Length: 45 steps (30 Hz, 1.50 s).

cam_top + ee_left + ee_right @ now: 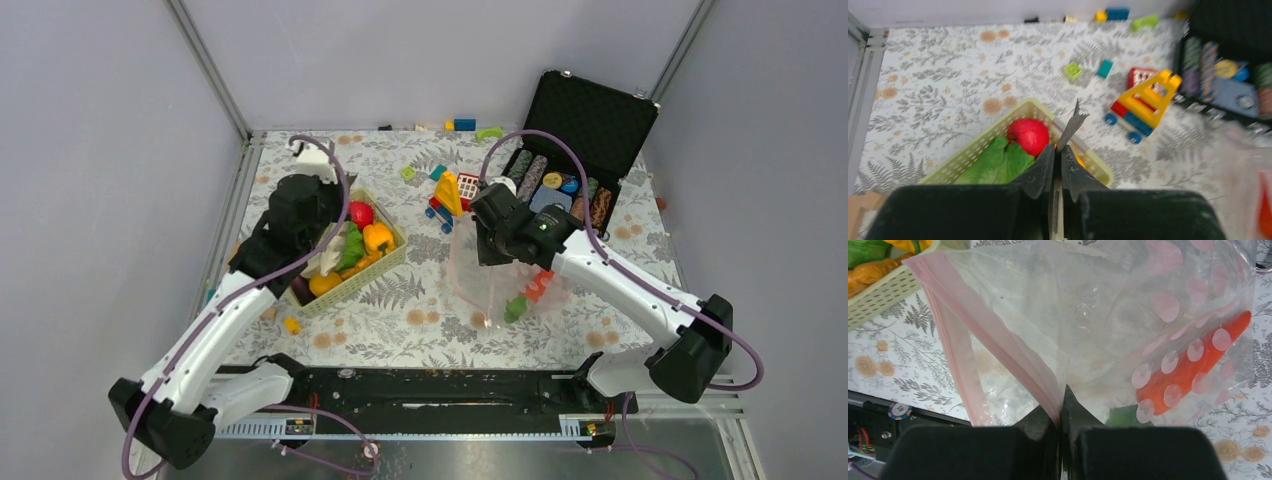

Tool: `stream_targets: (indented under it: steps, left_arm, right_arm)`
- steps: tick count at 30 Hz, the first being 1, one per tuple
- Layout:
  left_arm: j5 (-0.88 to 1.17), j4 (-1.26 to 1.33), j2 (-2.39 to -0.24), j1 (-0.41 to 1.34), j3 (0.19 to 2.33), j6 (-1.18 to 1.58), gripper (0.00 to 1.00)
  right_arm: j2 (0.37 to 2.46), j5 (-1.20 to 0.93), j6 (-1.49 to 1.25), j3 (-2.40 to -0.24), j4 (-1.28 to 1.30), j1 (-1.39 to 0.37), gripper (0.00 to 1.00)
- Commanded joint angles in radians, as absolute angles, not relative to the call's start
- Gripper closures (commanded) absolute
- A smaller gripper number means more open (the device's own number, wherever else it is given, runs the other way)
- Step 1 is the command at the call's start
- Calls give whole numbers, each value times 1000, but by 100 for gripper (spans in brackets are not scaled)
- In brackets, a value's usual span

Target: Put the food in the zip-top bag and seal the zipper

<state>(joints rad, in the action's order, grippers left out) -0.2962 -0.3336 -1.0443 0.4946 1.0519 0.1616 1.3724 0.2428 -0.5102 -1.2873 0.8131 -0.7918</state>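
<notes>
- Step in hand: loading. One piece is lying in the bag and most of the food is sitting in the basket, so sealing looks a good way off.
- The right gripper (1060,407) is clamping fully closed on the zip-top bag (1088,315), pinching it at the zipper (998,342) and lifting that edge so the mouth is gaping toward 9 o'clock.
- The bag is lying just right of table centre, around 4 o'clock in the top view, with the orange carrot (1193,365) inside it, showing through the spotted film, and its green top (1123,415) pointing at 7 o'clock.
- The left gripper (1058,152) is hanging over the pale green basket (973,147) at 9 o'clock of centre, its fingers pressing together.
- A thin grey jagged sliver (1072,127) is sticking out at the left tips. I cannot tell what it is, or whether it is being pinched.
- Waiting in the basket: the red round fruit (1028,135), a green leafy piece (998,162) touching it at 8 o'clock, and a yellow-orange piece (378,237).
- The block vehicle (1145,102) is standing between basket and bag, at 11 o'clock of the bag.
- Next move, as I am judging it: the left fingers are needing to part, drop onto one basket piece, then carry it toward 3 o'clock into the mouth while the right arm is holding the mouth wide.
- Worth watching: the film is floppy, and the mouth is looking liable to sag shut.
</notes>
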Motion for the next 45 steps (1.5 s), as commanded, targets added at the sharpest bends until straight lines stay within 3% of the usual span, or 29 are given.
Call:
stream_targets:
  steps: [1,6,17,22,33,45]
  left_arm:
    - [-214,-207,-916,492,1033,324,100]
    - [-19,-26,-809,507,975,435,100]
    - [52,410,-791,673,892,599,100]
    - [42,485,-804,722,911,605,100]
    - [-155,743,-889,829,854,676,100]
    - [-392,844,-932,926,703,657,100]
  right_arm:
    - [1334,184,-555,-1292,753,-785,98]
    - [1331,80,-563,-1305,726,-786,98]
    - [1312,-59,-655,-1343,657,-785,100]
    - [1309,-80,-679,-1352,635,-785,100]
    - [1296,-145,-788,-1295,490,-785,100]
    - [1250,-95,-826,-1273,433,-785,98]
